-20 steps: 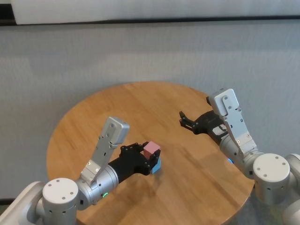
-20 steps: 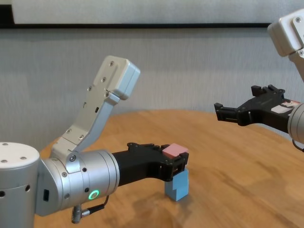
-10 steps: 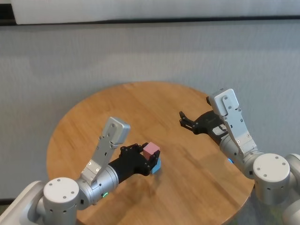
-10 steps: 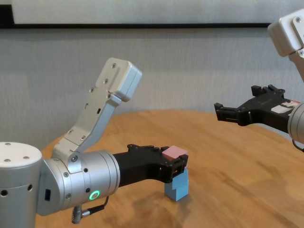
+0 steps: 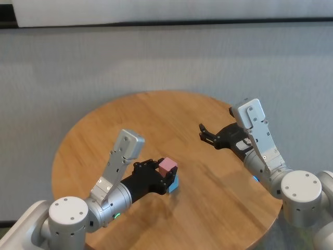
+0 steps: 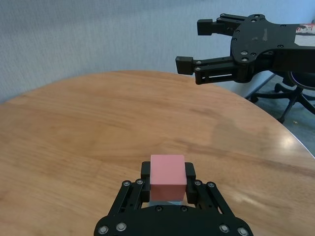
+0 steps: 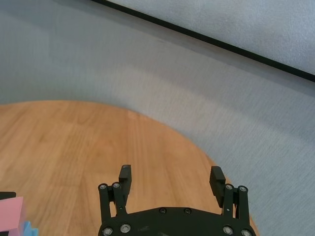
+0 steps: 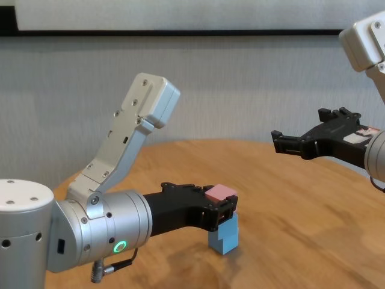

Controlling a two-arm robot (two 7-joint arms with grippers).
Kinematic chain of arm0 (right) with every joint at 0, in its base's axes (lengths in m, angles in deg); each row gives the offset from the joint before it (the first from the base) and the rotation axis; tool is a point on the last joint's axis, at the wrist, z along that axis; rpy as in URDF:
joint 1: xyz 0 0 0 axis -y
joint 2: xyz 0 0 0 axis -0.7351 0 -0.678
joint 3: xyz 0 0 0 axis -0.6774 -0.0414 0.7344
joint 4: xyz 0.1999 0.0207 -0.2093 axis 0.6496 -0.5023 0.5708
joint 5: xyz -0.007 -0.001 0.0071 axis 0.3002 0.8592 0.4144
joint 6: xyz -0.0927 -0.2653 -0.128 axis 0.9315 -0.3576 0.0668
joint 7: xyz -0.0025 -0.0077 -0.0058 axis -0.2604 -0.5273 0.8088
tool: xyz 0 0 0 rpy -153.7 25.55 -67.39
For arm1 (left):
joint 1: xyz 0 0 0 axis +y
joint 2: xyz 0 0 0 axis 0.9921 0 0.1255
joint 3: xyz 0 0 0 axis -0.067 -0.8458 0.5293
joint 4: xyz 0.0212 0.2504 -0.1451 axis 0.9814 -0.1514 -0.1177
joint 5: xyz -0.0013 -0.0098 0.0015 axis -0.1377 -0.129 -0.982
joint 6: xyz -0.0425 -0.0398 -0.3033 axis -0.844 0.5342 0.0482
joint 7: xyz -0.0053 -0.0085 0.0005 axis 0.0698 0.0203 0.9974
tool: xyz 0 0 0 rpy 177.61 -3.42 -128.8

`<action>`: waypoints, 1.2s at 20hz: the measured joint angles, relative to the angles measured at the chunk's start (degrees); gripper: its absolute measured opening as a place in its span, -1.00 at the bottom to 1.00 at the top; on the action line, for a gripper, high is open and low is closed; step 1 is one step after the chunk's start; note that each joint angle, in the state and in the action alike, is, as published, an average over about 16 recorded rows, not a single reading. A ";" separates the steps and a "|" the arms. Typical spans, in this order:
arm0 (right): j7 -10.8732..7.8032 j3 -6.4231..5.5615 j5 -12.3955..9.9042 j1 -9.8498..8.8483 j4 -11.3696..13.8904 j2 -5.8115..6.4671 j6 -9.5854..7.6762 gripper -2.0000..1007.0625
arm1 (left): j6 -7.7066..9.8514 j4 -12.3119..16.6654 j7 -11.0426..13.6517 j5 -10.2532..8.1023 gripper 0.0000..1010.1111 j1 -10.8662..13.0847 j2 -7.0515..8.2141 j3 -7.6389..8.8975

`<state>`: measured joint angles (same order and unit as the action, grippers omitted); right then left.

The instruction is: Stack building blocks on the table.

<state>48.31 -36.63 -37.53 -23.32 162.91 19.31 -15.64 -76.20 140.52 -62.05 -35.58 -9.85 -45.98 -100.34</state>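
Left gripper around pink cube, atop light blue cube on round wooden table. Right gripper spread wide, raised, well apart.

Grey textured wall, dark horizontal strip, office chair base on floor

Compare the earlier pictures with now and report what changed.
Almost nothing. The left gripper, around the small matte pink cube, eased very slightly open above the light blue cube. The round wood-grain table and the open right gripper, raised above it, stayed put.
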 joint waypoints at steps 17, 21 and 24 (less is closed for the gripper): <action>0.00 0.00 0.00 0.00 0.00 0.00 0.00 1.00 | -1.76 0.85 0.15 -1.30 0.66 0.66 -0.11 1.06; 0.00 0.00 0.00 0.00 0.00 0.00 0.00 1.00 | -3.42 1.50 -0.28 -2.48 0.82 1.43 -0.36 2.15; 0.00 0.00 0.00 0.00 0.00 0.00 0.00 1.00 | -5.11 2.06 -0.96 -3.38 0.90 2.16 -0.65 3.19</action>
<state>48.31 -36.63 -37.53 -23.32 162.91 19.31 -15.64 -81.31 142.58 -63.01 -38.96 -7.69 -46.63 -97.15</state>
